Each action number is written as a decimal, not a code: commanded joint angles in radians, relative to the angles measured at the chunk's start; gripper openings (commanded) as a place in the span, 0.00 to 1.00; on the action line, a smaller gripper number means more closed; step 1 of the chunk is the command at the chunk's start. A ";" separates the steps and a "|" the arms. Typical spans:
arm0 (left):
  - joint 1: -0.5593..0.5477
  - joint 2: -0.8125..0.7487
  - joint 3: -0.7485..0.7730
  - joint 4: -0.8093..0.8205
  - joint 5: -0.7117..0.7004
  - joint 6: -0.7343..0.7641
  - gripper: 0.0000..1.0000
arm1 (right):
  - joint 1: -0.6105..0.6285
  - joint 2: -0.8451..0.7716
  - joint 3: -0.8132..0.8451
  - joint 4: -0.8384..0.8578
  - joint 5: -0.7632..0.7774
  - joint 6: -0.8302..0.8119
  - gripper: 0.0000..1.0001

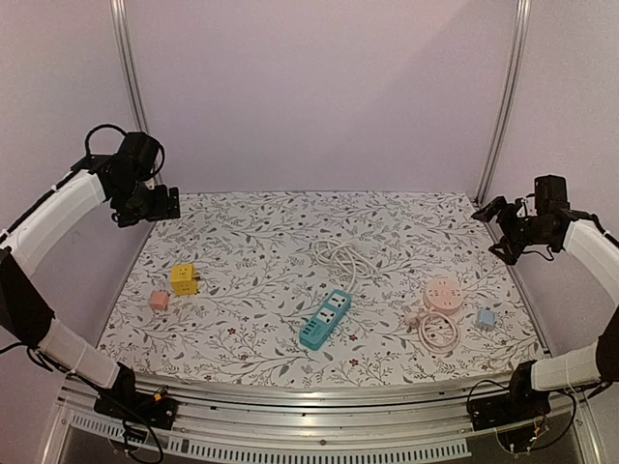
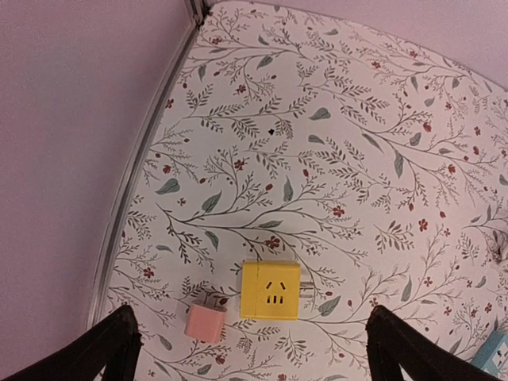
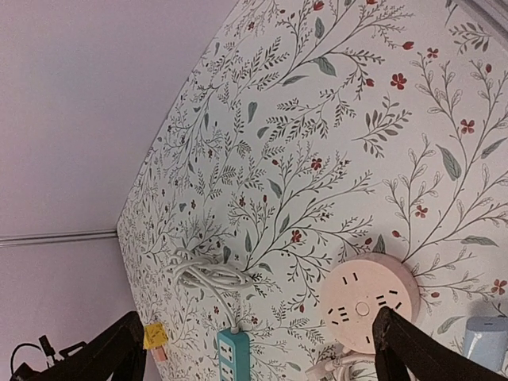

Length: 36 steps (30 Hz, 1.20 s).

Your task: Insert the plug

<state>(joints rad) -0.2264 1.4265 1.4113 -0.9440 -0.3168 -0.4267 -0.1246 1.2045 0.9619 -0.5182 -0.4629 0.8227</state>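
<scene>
A yellow cube plug [image 1: 184,279] [image 2: 271,290] lies at the left of the table with its prongs on its right side, and a small pink plug [image 1: 159,301] [image 2: 206,321] rests just beside it. At the centre is a teal power strip [image 1: 326,319] [image 3: 232,355] with a white cord [image 1: 338,256]. To the right lie a round pink socket [image 1: 442,294] [image 3: 369,302] and a small blue plug [image 1: 485,317] [image 3: 486,341]. My left gripper [image 1: 150,205] [image 2: 252,341] hangs open high above the yellow plug. My right gripper [image 1: 503,232] [image 3: 262,349] is open, raised over the table's right edge.
A coiled pink cord [image 1: 437,331] lies in front of the round socket. Metal frame posts [image 1: 129,68] stand at the back corners, with pale walls close on both sides. The floral table cover [image 1: 261,227] ends at a metal rail along the near edge.
</scene>
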 commanded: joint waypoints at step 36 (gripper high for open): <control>0.096 0.335 -0.164 0.038 0.249 0.082 0.81 | -0.003 0.033 0.073 -0.094 -0.030 -0.058 0.99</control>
<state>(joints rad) -0.1555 1.7412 1.2163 -0.9119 -0.0574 -0.3676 -0.1249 1.2526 1.0328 -0.5926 -0.4923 0.7628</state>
